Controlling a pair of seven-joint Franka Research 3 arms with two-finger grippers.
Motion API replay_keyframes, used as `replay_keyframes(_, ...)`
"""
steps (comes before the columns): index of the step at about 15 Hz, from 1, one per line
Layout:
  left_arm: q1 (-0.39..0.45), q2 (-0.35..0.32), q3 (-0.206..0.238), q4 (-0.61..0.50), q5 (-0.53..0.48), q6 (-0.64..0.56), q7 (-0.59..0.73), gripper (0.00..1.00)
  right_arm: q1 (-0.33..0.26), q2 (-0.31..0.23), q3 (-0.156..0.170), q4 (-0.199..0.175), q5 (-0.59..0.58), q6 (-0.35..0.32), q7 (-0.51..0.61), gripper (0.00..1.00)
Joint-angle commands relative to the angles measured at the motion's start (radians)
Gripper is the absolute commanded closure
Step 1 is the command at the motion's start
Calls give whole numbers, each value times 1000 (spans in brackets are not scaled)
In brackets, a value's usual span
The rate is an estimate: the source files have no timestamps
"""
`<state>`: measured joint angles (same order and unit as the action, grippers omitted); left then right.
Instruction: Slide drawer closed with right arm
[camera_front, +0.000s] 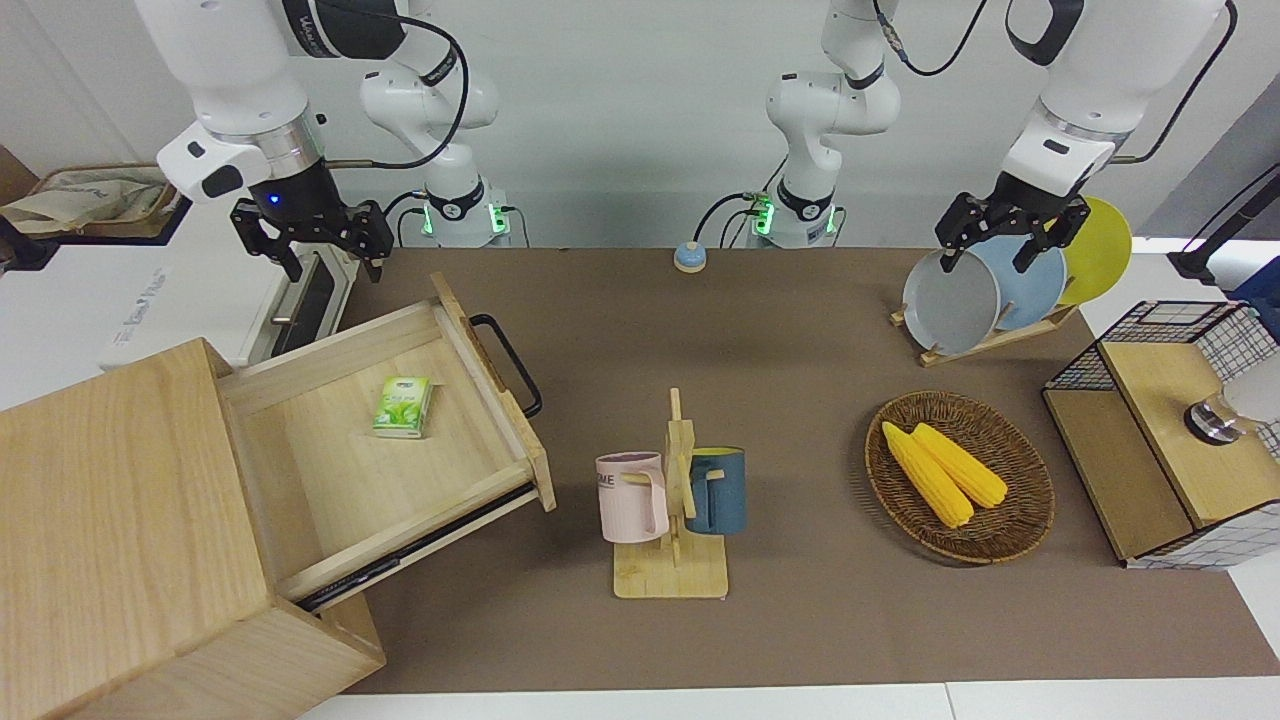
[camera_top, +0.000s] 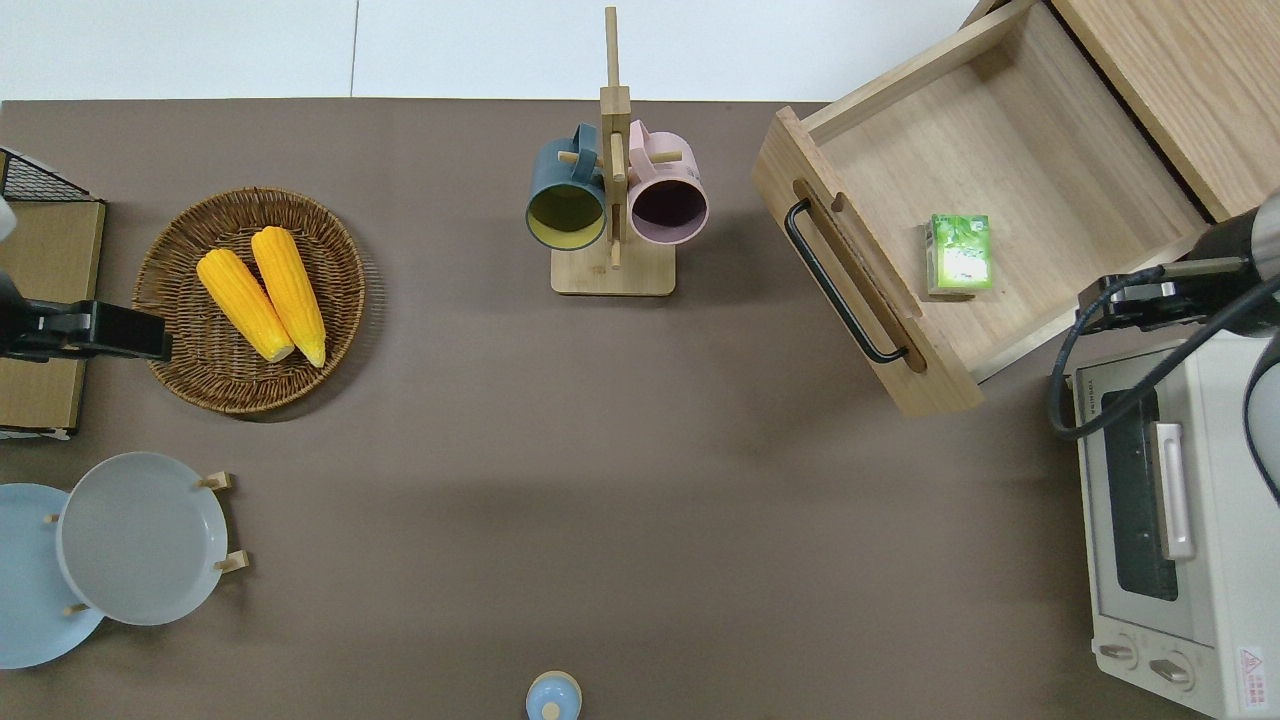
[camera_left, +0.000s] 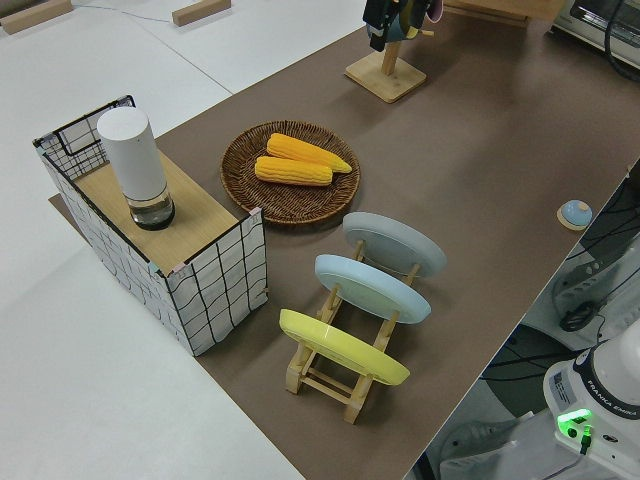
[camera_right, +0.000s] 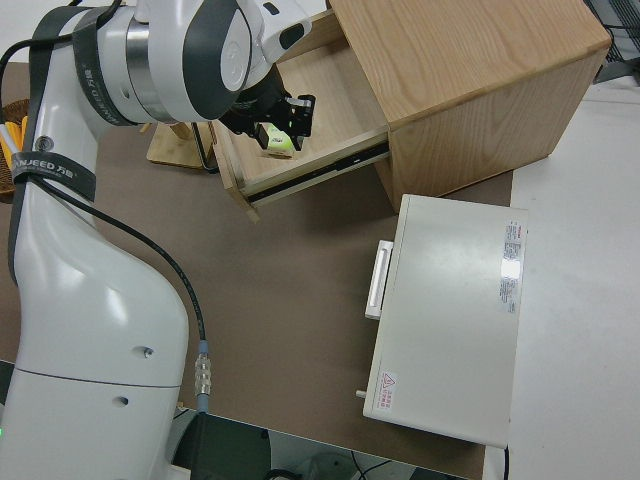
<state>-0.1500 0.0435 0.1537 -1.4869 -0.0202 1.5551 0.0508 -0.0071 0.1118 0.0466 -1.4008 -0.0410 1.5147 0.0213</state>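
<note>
**Drawer open, right gripper aloft**

The right gripper (camera_front: 322, 240) hangs with fingers spread, holding nothing — over the table beside the oven (camera_top: 1170, 520), just nearer the robots than the drawer (camera_front: 400, 440). The drawer stands pulled well out of its cabinet (camera_front: 120, 540) at the right arm's end of the table, black handle (camera_front: 510, 362) untouched, a small green box (camera_front: 403, 406) lying inside. The left arm is parked.
</note>
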Motion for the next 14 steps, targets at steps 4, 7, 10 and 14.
replay_keyframes(4, -17, 13, 17, 20, 12, 0, 7, 5, -14, 3, 6, 19, 16, -31, -37, 1000)
replay_keyframes(7, -17, 13, 17, 20, 12, 0, 7, 5, -14, -1, 6, 19, 13, -53, -32, 1000)
replay_keyframes(10, -17, 13, 17, 20, 12, 0, 7, 5, -5, -10, 6, 49, 15, -62, -27, 1000)
replay_keyframes(14, -17, 13, 17, 20, 12, 0, 7, 2, 3, -15, 44, 68, 13, -91, 40, 1000)
